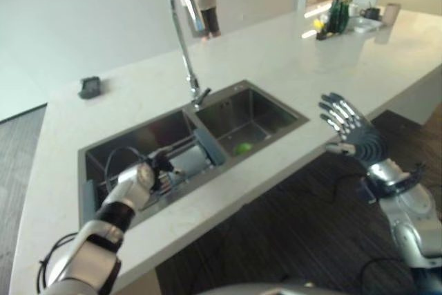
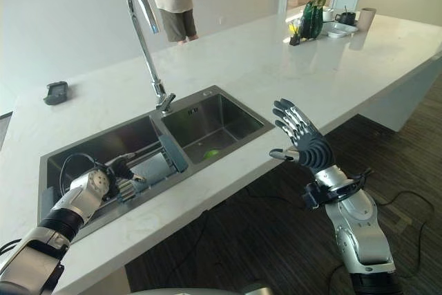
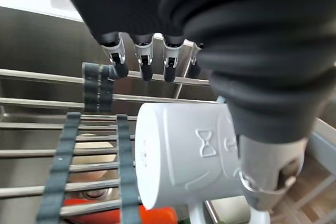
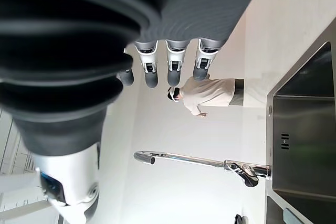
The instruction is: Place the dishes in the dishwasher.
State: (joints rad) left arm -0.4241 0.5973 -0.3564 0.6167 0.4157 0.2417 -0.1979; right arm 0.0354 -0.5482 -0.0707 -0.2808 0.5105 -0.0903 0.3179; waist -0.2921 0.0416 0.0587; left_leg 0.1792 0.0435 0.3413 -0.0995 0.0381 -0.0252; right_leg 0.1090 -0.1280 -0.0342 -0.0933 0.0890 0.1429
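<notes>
Left hand [image 1: 141, 179] over the white cup [image 3: 184, 153] in the left sink basin [image 1: 138, 139].

Its dark-tipped fingers [image 3: 144, 59] hang loosely extended above the smooth cylindrical cup, not gripping it; the cup lies on its side on a metal bar rack [image 3: 37, 153] with ribbed grey straps. At 3 o'clock, beyond the counter edge, the right hand [image 2: 304, 139] is raised, spread wide. A curved chrome faucet [image 2: 145, 32] stands at 12 o'clock on the pale stone counter [image 2: 276, 67].

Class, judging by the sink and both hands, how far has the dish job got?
Nothing looks loaded yet. The left hand hangs open over a white mug lying on the sink rack, not gripping it. The right hand is raised open beyond the counter. Picking up and loading remain.
</notes>
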